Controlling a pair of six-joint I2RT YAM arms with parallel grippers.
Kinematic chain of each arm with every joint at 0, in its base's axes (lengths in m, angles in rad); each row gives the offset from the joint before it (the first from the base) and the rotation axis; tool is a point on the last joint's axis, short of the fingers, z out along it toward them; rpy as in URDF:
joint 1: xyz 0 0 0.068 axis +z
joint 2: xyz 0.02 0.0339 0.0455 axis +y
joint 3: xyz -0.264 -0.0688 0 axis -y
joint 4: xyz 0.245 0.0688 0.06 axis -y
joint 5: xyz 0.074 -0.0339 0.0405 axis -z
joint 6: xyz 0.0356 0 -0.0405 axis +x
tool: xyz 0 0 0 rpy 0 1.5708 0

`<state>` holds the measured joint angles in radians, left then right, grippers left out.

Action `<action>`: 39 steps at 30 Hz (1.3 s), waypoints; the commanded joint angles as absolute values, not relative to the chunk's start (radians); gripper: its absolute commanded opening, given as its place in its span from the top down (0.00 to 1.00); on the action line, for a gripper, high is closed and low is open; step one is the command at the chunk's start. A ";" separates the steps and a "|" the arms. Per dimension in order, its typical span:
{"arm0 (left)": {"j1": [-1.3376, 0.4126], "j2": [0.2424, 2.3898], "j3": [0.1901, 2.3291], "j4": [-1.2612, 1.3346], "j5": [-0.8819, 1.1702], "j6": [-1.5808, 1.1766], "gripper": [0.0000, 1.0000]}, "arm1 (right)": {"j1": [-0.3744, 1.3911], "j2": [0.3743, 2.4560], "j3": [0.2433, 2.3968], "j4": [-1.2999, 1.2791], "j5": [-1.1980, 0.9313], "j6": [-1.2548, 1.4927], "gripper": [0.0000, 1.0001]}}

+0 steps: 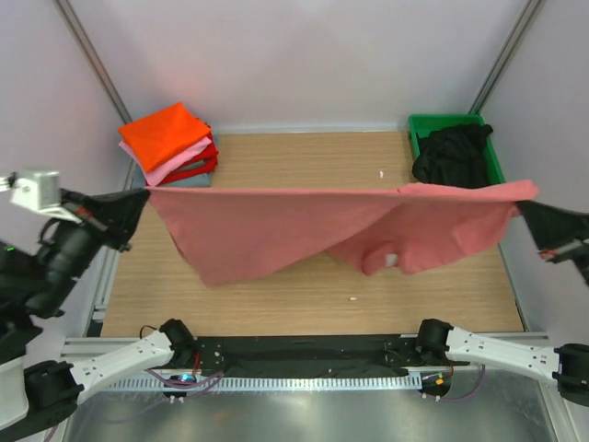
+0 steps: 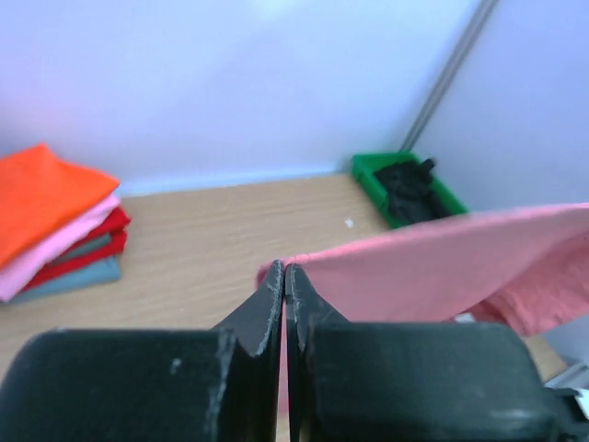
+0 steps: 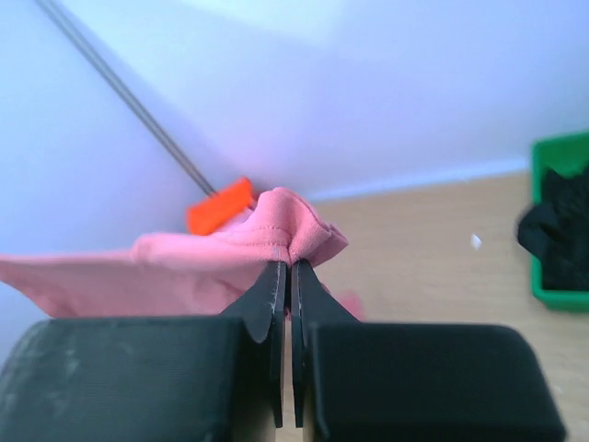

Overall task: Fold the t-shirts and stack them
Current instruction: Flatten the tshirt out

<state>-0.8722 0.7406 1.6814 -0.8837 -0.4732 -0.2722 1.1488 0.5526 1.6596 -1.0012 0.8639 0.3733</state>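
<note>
Closest in, the left gripper's (image 2: 285, 276) black jaws were pinched tight on an edge of the salmon-red t-shirt (image 1: 276, 230). The right gripper's (image 3: 285, 267) were clamped on a bunched corner at the other end. The shirt hung stretched between them above the wooden table (image 1: 304, 157), its top edge taut. It looked like light, limp cloth, best held at the outer corners. Whether hem or shoulders were gripped, I couldn't tell. The black t-shirt (image 1: 451, 155) lay heaped in the green bin (image 1: 442, 122), its shape unreadable. The folded stack (image 1: 170, 147) sat at the far left corner.

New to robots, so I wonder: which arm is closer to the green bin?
Right. The right gripper, holding the salmon-red t-shirt, is close beside the green bin; the left gripper is across the table by the folded stack.
</note>
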 commanded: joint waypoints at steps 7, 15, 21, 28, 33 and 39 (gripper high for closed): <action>-0.792 0.727 1.982 -0.900 -0.230 -0.086 1.00 | 1.121 0.554 1.873 -0.842 0.540 0.083 0.98; -0.713 0.787 2.030 -0.882 -0.211 -0.058 1.00 | 1.094 0.716 1.953 -0.767 0.694 -0.084 0.99; -0.713 0.827 1.783 -0.773 -0.314 -0.052 1.00 | 1.271 0.820 1.725 -0.449 1.147 -0.417 0.99; -0.701 0.949 1.465 -0.575 -0.430 -0.020 1.00 | 1.333 0.870 1.310 0.090 1.123 -0.801 0.99; -0.580 1.031 1.350 -0.474 -0.316 -0.058 1.00 | 0.875 1.215 1.333 -0.143 0.992 -0.627 0.99; -0.476 1.107 1.420 -0.501 -0.207 -0.092 1.00 | 0.514 1.575 1.950 -0.640 0.615 -0.146 0.99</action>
<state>-0.4999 1.1091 1.3182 -0.6014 -0.2672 -0.0780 0.5884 1.6039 1.7470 -0.4374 0.7967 -0.3779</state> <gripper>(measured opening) 0.004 0.045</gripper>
